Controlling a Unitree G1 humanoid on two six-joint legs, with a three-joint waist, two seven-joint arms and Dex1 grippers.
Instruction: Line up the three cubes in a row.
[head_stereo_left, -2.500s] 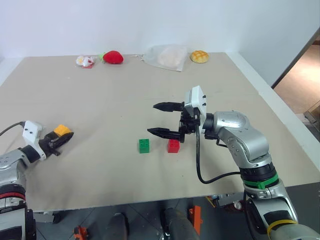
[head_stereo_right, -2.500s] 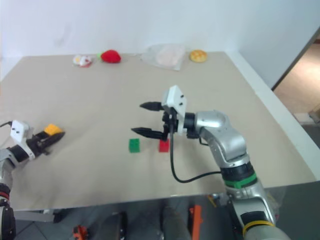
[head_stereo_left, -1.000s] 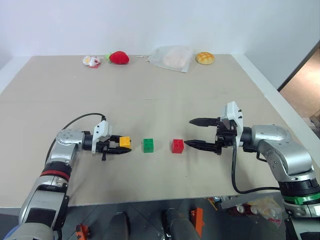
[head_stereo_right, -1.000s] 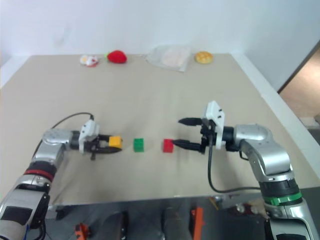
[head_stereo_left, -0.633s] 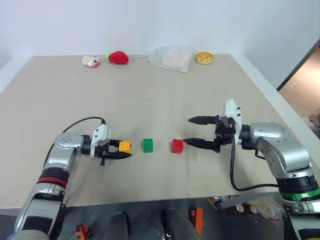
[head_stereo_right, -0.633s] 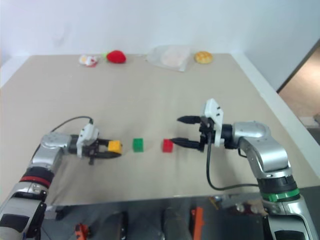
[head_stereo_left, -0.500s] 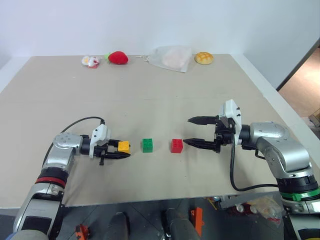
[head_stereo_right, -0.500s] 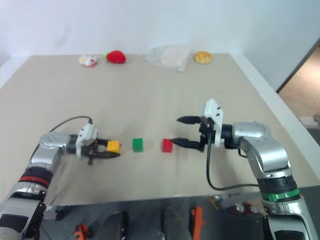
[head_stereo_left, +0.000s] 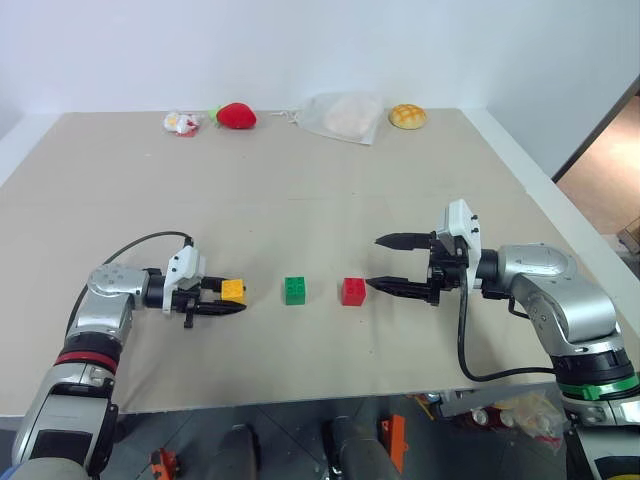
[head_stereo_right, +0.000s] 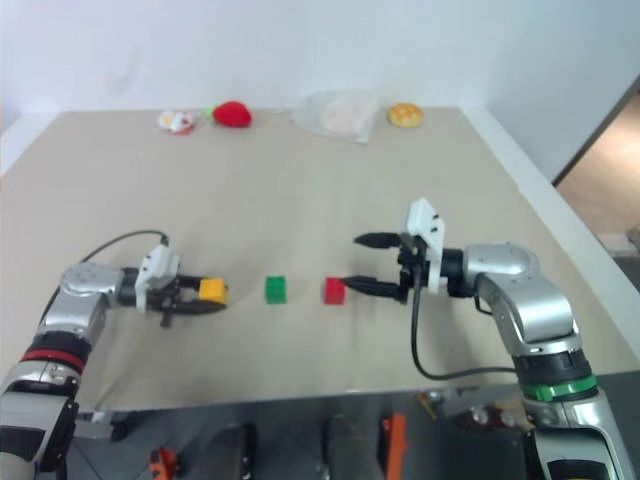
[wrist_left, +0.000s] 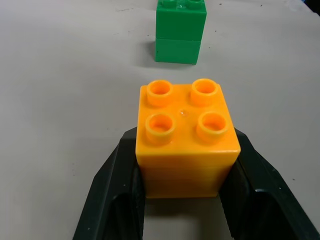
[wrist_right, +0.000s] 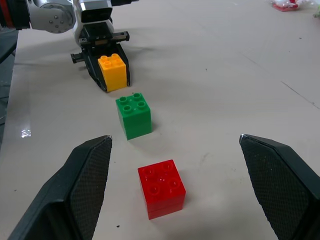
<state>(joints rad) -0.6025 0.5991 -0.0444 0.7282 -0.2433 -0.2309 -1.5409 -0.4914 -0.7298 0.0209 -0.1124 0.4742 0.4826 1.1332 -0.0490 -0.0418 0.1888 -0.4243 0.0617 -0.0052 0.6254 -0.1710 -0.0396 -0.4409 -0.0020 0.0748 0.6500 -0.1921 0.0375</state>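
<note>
Tan bench (head_stereo_left: 300, 200) carries everything. Right gripper (head_stereo_left: 390, 263) hangs w/ fingers wide apart, nothing between, tips just right of red cube (head_stereo_left: 353, 291). Left gripper (head_stereo_left: 226, 297) clamped on yellow-orange cube (head_stereo_left: 233, 290), sitting at bench level. Green cube (head_stereo_left: 295, 290) between the other two, apart from both; all three roughly in a row.

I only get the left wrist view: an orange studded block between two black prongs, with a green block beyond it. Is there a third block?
Observer: Yes. A red studded plastic cube sits past the green studded plastic cube, roughly in line with the yellow-orange studded plastic cube.
Operator: Is anything near the red one?
Observer: The right claw, wide open, on the side away from the green cube.
Operator: Anything else on the table?
Observer: A red strawberry toy and a yellow bun at the far edge.
</note>
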